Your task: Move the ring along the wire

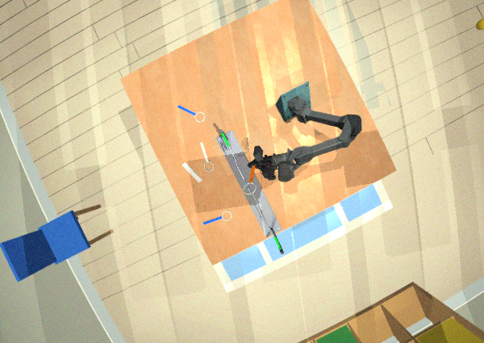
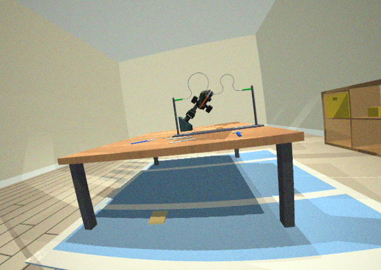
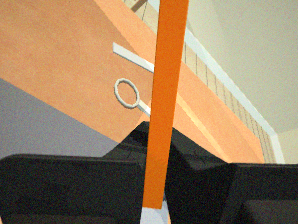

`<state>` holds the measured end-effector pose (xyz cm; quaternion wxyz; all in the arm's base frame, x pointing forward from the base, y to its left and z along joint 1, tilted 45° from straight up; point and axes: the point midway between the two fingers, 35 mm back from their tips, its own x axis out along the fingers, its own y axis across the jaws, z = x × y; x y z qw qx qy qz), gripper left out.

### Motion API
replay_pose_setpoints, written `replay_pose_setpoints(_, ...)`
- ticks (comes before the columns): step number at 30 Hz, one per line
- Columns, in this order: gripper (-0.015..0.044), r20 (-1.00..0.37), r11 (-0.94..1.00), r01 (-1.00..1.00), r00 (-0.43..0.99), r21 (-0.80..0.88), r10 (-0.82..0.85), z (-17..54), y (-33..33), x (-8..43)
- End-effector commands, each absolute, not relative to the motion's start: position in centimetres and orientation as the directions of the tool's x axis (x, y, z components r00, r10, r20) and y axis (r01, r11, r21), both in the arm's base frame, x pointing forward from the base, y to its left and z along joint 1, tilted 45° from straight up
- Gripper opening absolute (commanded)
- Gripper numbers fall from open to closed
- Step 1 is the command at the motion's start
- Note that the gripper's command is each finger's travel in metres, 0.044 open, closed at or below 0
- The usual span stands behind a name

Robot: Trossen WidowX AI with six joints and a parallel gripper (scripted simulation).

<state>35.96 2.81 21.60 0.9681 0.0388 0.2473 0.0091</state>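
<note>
My gripper (image 1: 253,165) (image 2: 204,100) (image 3: 153,129) is shut on the orange handle (image 1: 252,175) (image 2: 203,103) (image 3: 168,90). In the top view the ring (image 1: 249,194) lies over the middle stretch of the wire (image 1: 238,162) (image 2: 198,72). In the exterior view the gripper is at the low stretch between the two humps, nearer the left, larger hump; the ring is too small to make out there. Whether the ring touches the wire cannot be told. One green part (image 1: 225,139) (image 2: 178,100) is by the left post (image 2: 176,119), the other (image 1: 277,244) (image 2: 246,89) by the right post (image 2: 254,106).
The grey base (image 1: 264,218) of the posts stands on the table (image 1: 161,85) (image 2: 111,152). Beyond it lie two blue-handled rings (image 1: 186,110) (image 1: 212,220), a white-handled ring (image 1: 203,151) (image 3: 144,107) and a white bar (image 1: 192,172) (image 3: 131,57). The arm's teal mount (image 1: 285,105) (image 2: 185,124) is behind.
</note>
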Motion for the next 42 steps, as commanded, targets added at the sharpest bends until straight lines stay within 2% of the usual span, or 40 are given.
replay_pose_setpoints(1, -0.0150, -0.482, 0.999, 0.008, 0.876, -0.031, -0.022, 22.0, 1.0, 35.8)
replay_pose_setpoints(23, -0.0150, -0.459, 0.859, -0.005, 0.847, -0.512, -0.269, 24.6, -6.2, 34.9)
replay_pose_setpoints(42, -0.0150, -0.382, 0.655, -0.028, 0.830, -0.755, -0.406, 28.1, -9.8, 34.5)
